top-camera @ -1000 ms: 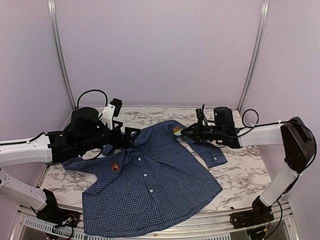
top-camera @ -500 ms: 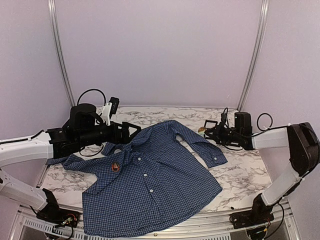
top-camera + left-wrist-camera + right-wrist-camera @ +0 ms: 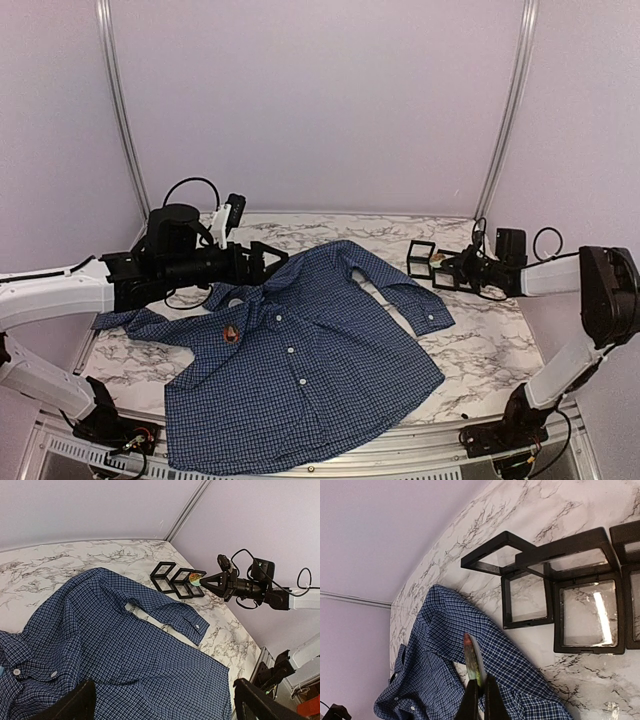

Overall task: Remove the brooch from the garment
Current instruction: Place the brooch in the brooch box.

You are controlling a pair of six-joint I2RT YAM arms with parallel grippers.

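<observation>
The garment (image 3: pixel 300 370) is a dark blue checked shirt spread flat on the marble table, also seen in the left wrist view (image 3: pixel 100 645) and under the right wrist (image 3: pixel 435 680). My right gripper (image 3: pixel 449 267) is shut on a round green-and-red brooch (image 3: pixel 471 660), held edge-on off the shirt, beside the black frames; the left wrist view shows the brooch (image 3: pixel 196 580) at the gripper's tip. A second, reddish brooch (image 3: pixel 232 333) sits on the shirt's chest. My left gripper (image 3: pixel 272 258) hovers open above the collar, its fingers (image 3: pixel 75 702) wide apart and holding nothing.
Several open black display frames (image 3: pixel 421 259) lie on the marble table (image 3: pixel 500 350) at the back right, next to the shirt's sleeve cuff (image 3: pixel 435 315). In the right wrist view the frames (image 3: pixel 555 605) lie just past the sleeve. Purple walls close in the table.
My right arm has carried the brooch rightward, from over the shirt's shoulder to the black frames. The left gripper has shifted slightly right and stays open.
</observation>
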